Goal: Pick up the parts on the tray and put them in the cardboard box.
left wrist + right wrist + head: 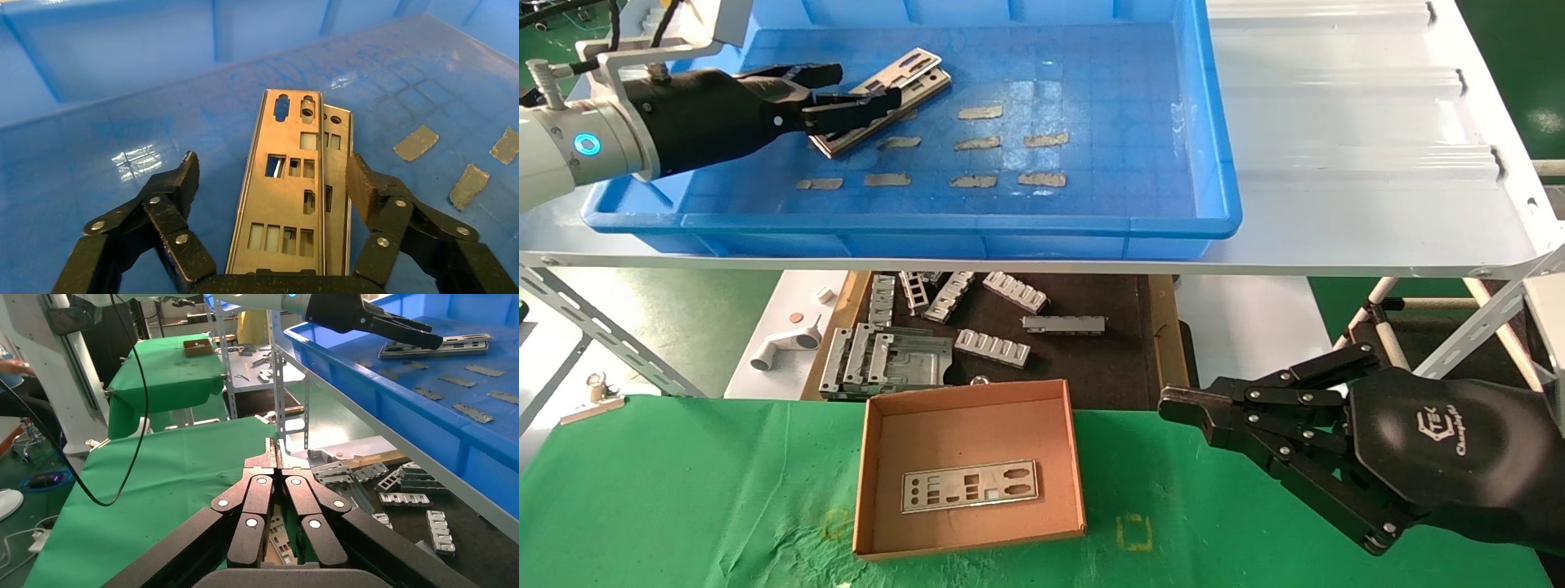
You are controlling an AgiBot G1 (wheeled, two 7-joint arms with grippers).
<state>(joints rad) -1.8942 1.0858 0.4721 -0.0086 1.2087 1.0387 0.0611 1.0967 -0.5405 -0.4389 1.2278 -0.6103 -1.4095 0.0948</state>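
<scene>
Where the green-covered bench (682, 506) lies nearest the robot, the cardboard box (883, 478) sits on it with open cloth on both sides; one of the parts, a punched silver plate (970, 486), lies flat inside toward the near wall, and the rest of the box floor is bare. The right end effector (1173, 406) hangs over the cloth just right of the box, apart from it, with its fingers pressed together and nothing between them. White lettering on its black housing (1451, 441) is too small to read surely.

Beyond the box, on a lower level, a dark brown-edged mat (1091, 359) carries ribbed grey brackets (993, 346) scattered loosely, with a larger grey metal piece (887, 363) near its left edge.

Farther back and higher, the blue tray (977, 224) rests on a white shelf (1336, 163), whose right half is uncovered. Small grey patches (977, 144) dot the tray floor in rows. Near the tray's back-left area two more plates (287, 190) lie stacked, slightly offset, along the grid floor. The left end effector (272, 184) reaches in from the left over the rim; its fingers (177, 184) are spread wide, one on each long side of the stack. The right finger sits just beside the lower plate's edge, the left one clearly apart; nothing is gripped.
</scene>
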